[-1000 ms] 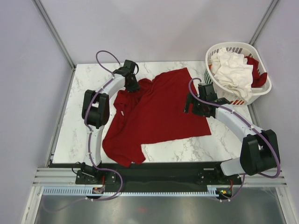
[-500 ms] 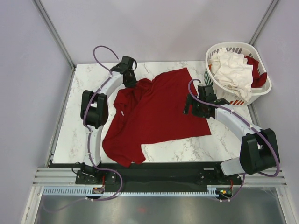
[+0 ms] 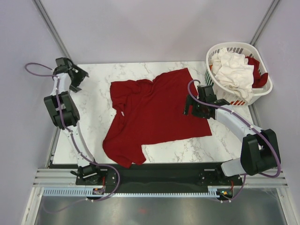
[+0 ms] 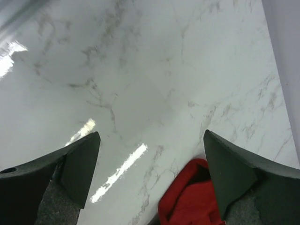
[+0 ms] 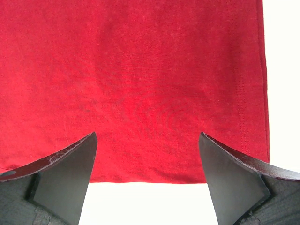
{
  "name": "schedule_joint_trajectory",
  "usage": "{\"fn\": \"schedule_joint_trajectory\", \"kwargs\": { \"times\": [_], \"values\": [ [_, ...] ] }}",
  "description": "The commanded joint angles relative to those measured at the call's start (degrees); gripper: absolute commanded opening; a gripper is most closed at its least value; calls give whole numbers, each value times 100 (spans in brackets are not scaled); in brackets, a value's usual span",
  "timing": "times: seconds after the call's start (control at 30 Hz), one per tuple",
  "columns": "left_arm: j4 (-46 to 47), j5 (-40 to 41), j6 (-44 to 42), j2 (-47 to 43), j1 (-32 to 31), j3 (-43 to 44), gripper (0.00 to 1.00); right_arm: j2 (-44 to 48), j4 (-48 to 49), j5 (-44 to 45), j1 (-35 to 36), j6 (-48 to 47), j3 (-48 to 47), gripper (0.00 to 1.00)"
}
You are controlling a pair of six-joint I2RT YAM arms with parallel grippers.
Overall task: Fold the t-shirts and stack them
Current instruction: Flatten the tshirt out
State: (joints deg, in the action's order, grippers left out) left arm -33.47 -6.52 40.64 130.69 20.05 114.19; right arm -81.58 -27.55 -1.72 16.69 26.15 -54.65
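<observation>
Red t-shirt (image 3: 154,112) lies rumpled on the table (image 3: 89,126), awaiting folding; right gripper (image 5: 147,137) hovers wide open and empty over its hem, left gripper (image 4: 151,135) likewise empty over bare marble.

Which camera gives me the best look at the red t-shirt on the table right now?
Top external: the whole red t-shirt shows there, spread out and somewhat rumpled. The right wrist view shows only a flat patch and its hem; the left wrist view only a small bunched bit at the bottom edge.
</observation>
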Motion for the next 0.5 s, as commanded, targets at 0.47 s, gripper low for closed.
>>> {"fn": "schedule_joint_trajectory", "kwargs": {
  "times": [0.47],
  "values": [
    [368,187,-1445,-721,-2602,-978,61,90,136,66,133,-101,-2,97]
  ]
}}
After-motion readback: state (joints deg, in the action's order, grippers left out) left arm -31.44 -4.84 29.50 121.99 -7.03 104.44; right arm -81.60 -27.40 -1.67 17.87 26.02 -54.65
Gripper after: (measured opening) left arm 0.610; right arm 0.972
